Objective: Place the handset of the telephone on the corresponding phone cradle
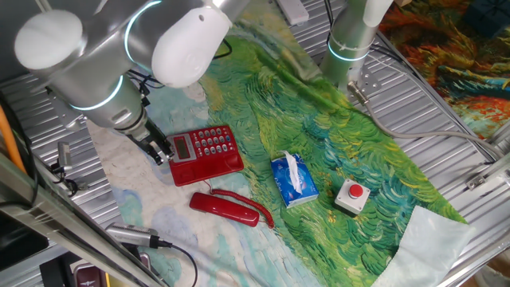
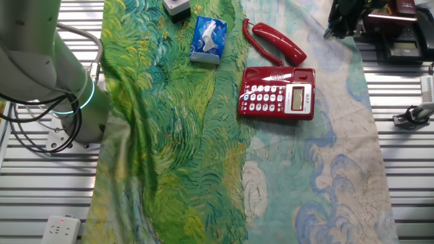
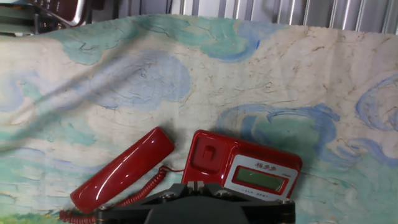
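Note:
The red telephone [image 1: 205, 154] lies flat on the painted cloth, keypad and grey display up; it also shows in the other fixed view [image 2: 278, 93] and the hand view [image 3: 245, 167]. Its cradle [image 3: 208, 155] is bare. The red handset [image 1: 225, 207] lies on the cloth beside the base, apart from it, joined by a thin coiled cord; it shows too in the other fixed view [image 2: 279, 40] and the hand view [image 3: 124, 171]. My gripper [image 1: 162, 150] hovers above the cloth at the display end of the base, fingers together and empty, seen at the bottom of the hand view [image 3: 196, 184].
A blue tissue pack [image 1: 292, 179] and a small grey box with a red button [image 1: 352, 196] lie right of the phone. A second arm's base [image 1: 348, 48] stands at the back. Metal table slats and cables border the cloth.

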Controlling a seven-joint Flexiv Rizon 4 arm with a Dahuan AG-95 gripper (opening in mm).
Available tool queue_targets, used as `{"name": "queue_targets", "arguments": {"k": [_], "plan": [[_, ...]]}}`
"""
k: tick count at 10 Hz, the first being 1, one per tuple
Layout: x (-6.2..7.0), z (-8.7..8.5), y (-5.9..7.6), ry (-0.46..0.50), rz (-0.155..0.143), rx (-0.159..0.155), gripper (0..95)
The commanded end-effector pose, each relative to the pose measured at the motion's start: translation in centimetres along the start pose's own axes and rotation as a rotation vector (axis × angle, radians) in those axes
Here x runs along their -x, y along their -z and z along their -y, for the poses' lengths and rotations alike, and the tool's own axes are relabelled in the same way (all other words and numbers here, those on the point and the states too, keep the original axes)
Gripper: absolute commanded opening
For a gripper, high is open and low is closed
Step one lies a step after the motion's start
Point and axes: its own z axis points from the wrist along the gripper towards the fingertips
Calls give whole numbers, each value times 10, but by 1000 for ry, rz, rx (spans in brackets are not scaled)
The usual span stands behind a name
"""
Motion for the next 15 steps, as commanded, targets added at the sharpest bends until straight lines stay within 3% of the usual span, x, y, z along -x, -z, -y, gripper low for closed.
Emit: {"name": "queue_targets", "arguments": {"k": [1, 2, 4, 10, 11, 15], "plan": [[-1, 0, 0, -49, 8, 72, 0], [-1, 0, 0, -57, 9, 82, 0], [4, -18, 0, -81, 2, 67, 0], [-7, -75, -34, -152, 72, 20, 0], [-5, -84, -39, -164, 88, 29, 0], [-5, -113, -61, -224, 102, 37, 0]]}}
